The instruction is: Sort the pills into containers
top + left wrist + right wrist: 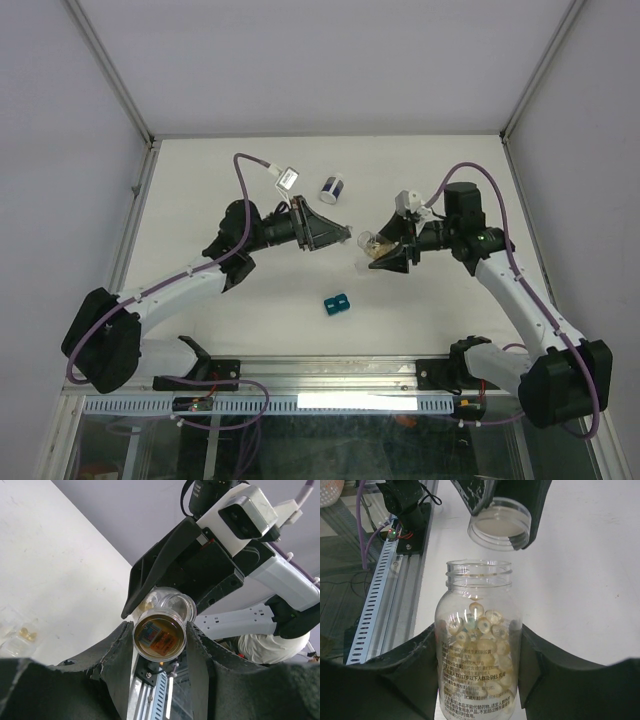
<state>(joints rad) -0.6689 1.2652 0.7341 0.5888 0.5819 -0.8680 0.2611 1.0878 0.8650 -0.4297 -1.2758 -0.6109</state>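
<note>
Pills [480,630]: in a clear bottle [479,680], held up over mid-table, not yet pouring.
Right gripper [479,645] clamps the bottle's body; left gripper [159,647] clamps a small clear jar [499,525]. The bottle's long axis runs toward the left arm. Its open neck faces the jar mouth, near but apart and offset sideways. I judge that tipping now would send pills past the rim onto the table [600,580], and so full a bottle may dump too many at once.
</note>
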